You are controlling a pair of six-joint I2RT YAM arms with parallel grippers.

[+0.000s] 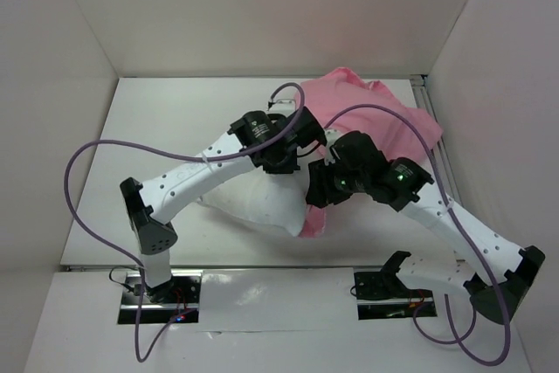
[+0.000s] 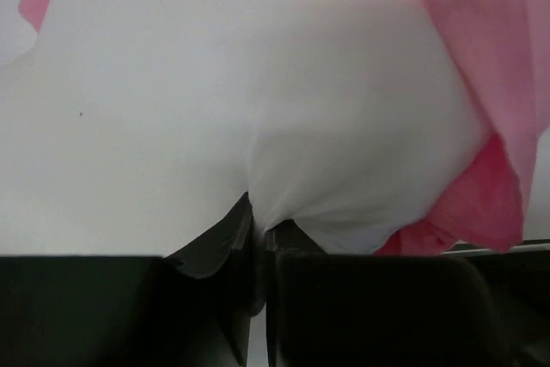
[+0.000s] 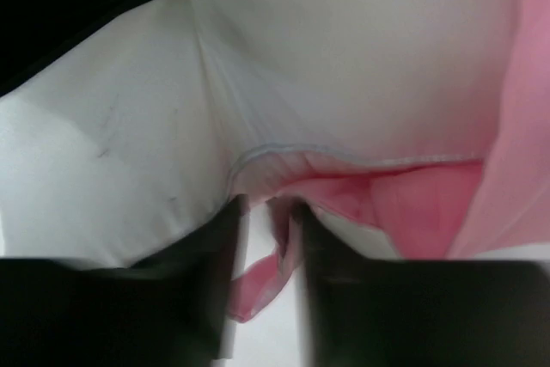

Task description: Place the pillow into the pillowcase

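Note:
The white pillow [image 1: 253,200] lies mid-table with its right end inside the pink pillowcase [image 1: 384,115]. My left gripper [image 1: 293,148] is over the pillow's top. In the left wrist view it [image 2: 258,223] is shut on a pinch of the pillow [image 2: 258,100], with the pillowcase [image 2: 481,83] draped at the right. My right gripper [image 1: 319,185] is at the case's opening. In the right wrist view its [image 3: 268,212] jaws stand a little apart, with the pillowcase hem [image 3: 279,255] hanging between them against the right finger [image 3: 344,264], below the pillow [image 3: 344,58].
White walls enclose the table [image 1: 166,120] on the left, back and right. A metal rail [image 1: 441,159] runs along the right edge. Purple cables [image 1: 83,189] loop off both arms. The table's near edge [image 1: 262,266] is just in front of the pillow.

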